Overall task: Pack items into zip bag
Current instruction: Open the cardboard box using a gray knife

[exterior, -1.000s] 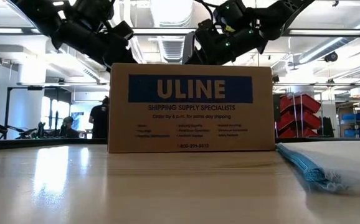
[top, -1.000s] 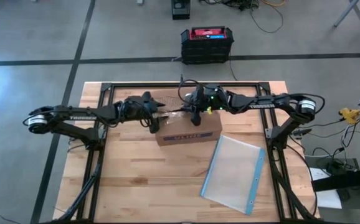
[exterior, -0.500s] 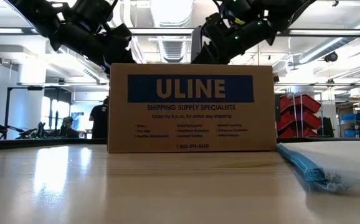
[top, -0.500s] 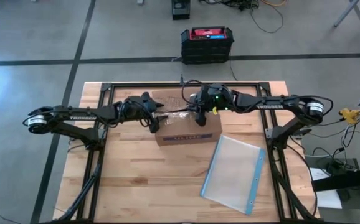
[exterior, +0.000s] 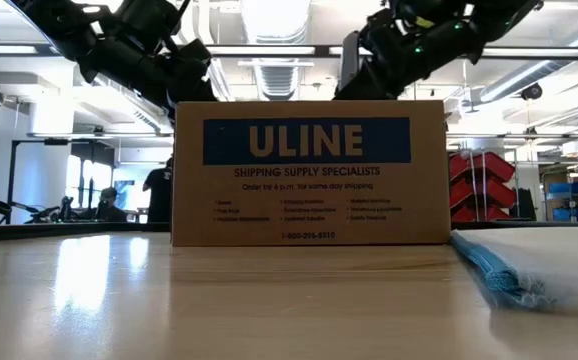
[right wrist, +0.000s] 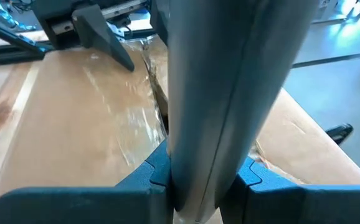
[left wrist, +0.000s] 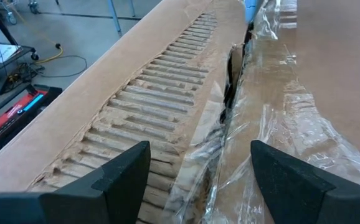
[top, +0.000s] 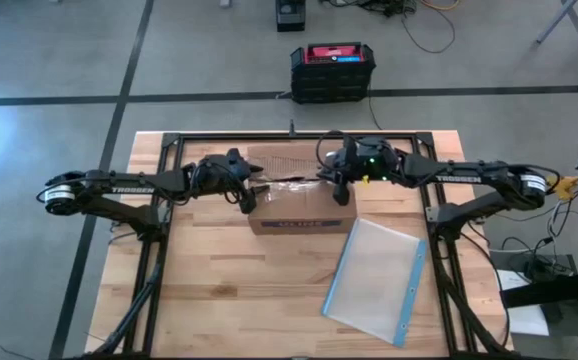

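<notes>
Right tool [top: 341, 186] has slid along the top seam of the ULINE cardboard box [top: 299, 214], from mid-frame toward the box's right end in the high view. It's clamped on a flat grey strip [right wrist: 223, 93], blade-like; can't tell what it actually is. Clear tape [left wrist: 273, 118] along the seam looks torn and rucked, and a dark gap shows between the flaps. My read: that was a cut pass and the box is nearly openable.

Left tool [left wrist: 198, 168] hasn't moved. Its jaws are wide apart and empty, hovering over the box's left end, centre-left in the high view.

The zip bag [top: 377, 280] lies flat on the surface [top: 219, 290], lower right of the high view, near the box's lower-right corner, with the blue strip along its right edge. Untouched.

No items in view, presumably inside the box. Packing not started; flaps come next.
</notes>
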You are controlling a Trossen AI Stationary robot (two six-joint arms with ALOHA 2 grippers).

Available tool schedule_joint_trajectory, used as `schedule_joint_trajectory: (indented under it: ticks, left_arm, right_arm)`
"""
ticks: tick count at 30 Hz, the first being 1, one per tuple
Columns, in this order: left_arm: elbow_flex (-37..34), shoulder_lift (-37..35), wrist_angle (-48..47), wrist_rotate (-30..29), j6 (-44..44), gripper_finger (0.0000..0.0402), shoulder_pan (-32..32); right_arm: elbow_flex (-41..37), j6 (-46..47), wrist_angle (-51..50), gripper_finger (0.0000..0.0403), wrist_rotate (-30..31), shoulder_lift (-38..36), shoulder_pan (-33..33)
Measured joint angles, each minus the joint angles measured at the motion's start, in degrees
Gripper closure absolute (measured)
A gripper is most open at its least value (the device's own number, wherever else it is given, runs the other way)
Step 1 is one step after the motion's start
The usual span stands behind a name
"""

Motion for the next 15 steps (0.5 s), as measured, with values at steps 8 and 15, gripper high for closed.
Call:
schedule_joint_trajectory:
  ticks: [8,15]
  left_arm:
    - [0.0,-0.1,-0.7,-0.1,-0.9,0.0143,0.0]
    - [0.0,-0.1,-0.9,-0.2,-1.3,0.0143,0.0]
  right_arm:
    - [-1.4,-2.5,-5.8,0.0346,1.1,-5.7,-0.2]
    - [-1.4,-2.6,-11.5,0.0346,2.6,-9.4,-0.4]
